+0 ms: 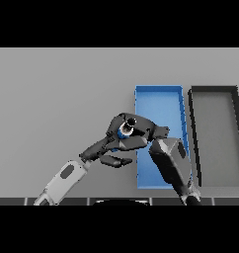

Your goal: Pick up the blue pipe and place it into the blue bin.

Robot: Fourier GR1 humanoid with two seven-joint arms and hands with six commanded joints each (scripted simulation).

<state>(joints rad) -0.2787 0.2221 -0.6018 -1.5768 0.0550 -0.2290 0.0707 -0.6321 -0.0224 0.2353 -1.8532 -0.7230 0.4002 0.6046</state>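
The blue pipe shows end-on, a short blue tube with a pale ring around its dark opening. My right hand is shut on it, fingers curled round it, held just over the left wall of the blue bin. Most of the pipe's body is hidden by that hand. The right forearm crosses the near half of the bin. My left hand lies open just left of and below the pipe, fingers stretched toward it and thumb spread below; I cannot tell whether the fingertips touch the right hand.
A dark grey bin stands directly right of the blue one, their long sides nearly touching. Grey table stretches to the left and behind both bins.
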